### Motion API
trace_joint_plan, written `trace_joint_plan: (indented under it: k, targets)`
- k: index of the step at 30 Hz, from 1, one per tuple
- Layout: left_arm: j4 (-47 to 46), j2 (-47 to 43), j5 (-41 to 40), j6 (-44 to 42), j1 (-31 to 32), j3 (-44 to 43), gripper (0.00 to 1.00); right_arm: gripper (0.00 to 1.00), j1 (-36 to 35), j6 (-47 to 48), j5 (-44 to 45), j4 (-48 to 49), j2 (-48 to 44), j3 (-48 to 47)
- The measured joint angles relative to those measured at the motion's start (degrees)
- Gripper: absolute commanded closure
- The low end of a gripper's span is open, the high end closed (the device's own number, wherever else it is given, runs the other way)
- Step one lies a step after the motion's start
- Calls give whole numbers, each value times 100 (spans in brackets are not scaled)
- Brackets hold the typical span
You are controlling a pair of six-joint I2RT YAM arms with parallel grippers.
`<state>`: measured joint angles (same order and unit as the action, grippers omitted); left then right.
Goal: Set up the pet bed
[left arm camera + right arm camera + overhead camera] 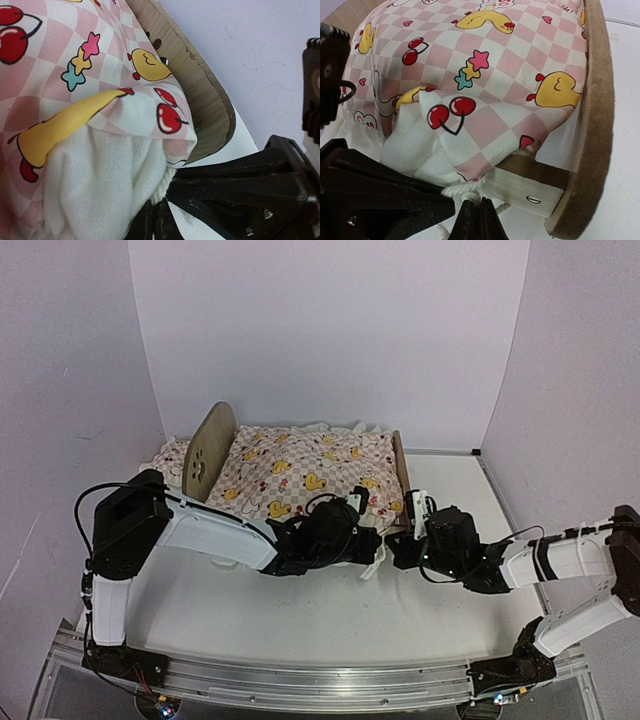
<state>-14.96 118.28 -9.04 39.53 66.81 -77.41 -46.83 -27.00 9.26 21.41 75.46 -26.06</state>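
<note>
The pet bed stands at the back centre, its plywood headboard [208, 452] on the left and its footboard [401, 468] on the right. A pink checkered duck-print cover [305, 472] lies over it. Both grippers meet at the bed's near right corner. My left gripper [152, 222] is shut on a white cord [164, 186] that comes out of the cover's [75, 75] bunched white underside. My right gripper [479, 220] is shut on the same white cord [462, 186], just in front of the bed's wooden side rail [532, 189] and footboard [590, 125].
A ruffled piece in the same print [165, 454] lies left of the headboard, by the left wall. White walls close in the back and both sides. The left arm [215, 530] stretches across the table [300, 615] in front of the bed.
</note>
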Motion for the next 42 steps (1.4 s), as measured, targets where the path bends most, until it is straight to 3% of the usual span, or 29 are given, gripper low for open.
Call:
trace_joint_plan:
  k: [11, 16, 20, 26, 28, 34, 39, 42]
  targets:
    - [-114, -61, 280, 101, -70, 33, 100, 100, 72, 264, -136, 1104, 647, 20]
    - [-166, -81, 507, 59, -153, 140, 93, 100, 151, 463, -389, 1674, 1049, 61]
    - [-286, -127, 802, -61, -229, 323, 83, 100, 195, 546, -743, 2041, 1307, 136]
    - [-678, -199, 1355, -256, -343, 686, 58, 100, 280, 667, -1178, 2361, 1403, 245]
    - [-789, -310, 1412, -411, -372, 890, 56, 100, 299, 699, -1305, 2437, 1403, 254]
    - [-946, -802, 1534, -848, -457, 1484, 68, 100, 393, 793, -1604, 2601, 1403, 258]
    - [-1025, -1001, 1600, -1222, -562, 1751, 91, 100, 433, 837, -1694, 2599, 1403, 258]
    - [-1025, -999, 1620, -1434, -605, 1749, 95, 100, 437, 839, -1735, 2599, 1403, 258]
